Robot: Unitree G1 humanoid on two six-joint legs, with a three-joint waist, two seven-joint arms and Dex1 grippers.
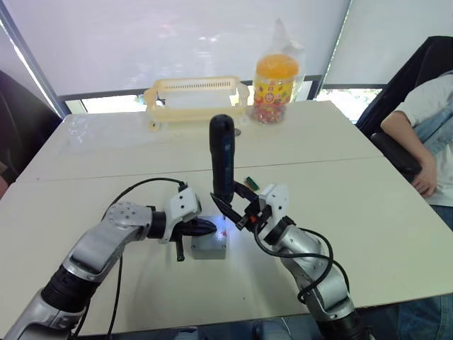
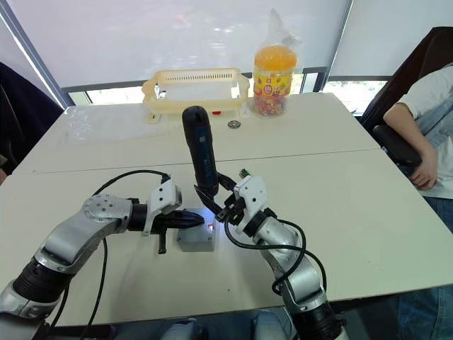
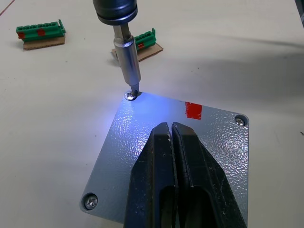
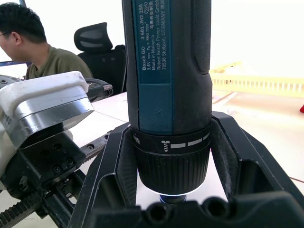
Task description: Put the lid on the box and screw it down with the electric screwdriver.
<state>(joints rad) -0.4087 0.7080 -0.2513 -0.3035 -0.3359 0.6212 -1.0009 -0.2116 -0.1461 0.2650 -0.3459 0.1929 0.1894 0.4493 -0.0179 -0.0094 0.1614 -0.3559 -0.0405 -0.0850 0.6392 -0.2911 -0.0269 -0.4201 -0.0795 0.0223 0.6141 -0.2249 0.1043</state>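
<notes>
Grey lid (image 3: 180,156) sits on the box (image 1: 209,246), with the screwdriver (image 1: 222,157) upright on one corner.

On the near middle of the white surface (image 1: 354,191), the right claw (image 1: 236,211) grips the screwdriver around its lower body, and the metal bit rests on a corner screw (image 3: 130,95) lit by a bluish glow. The left claw (image 3: 171,130) has its two black fingers pressed together, tips down on the lid beside a red mark (image 3: 193,110). Two green connector pieces (image 3: 40,33) lie just beyond the box. A yellow basket (image 1: 195,99) and a snack jar (image 1: 274,88) stand at the far edge, and a seated person (image 1: 432,142) is on the right.
</notes>
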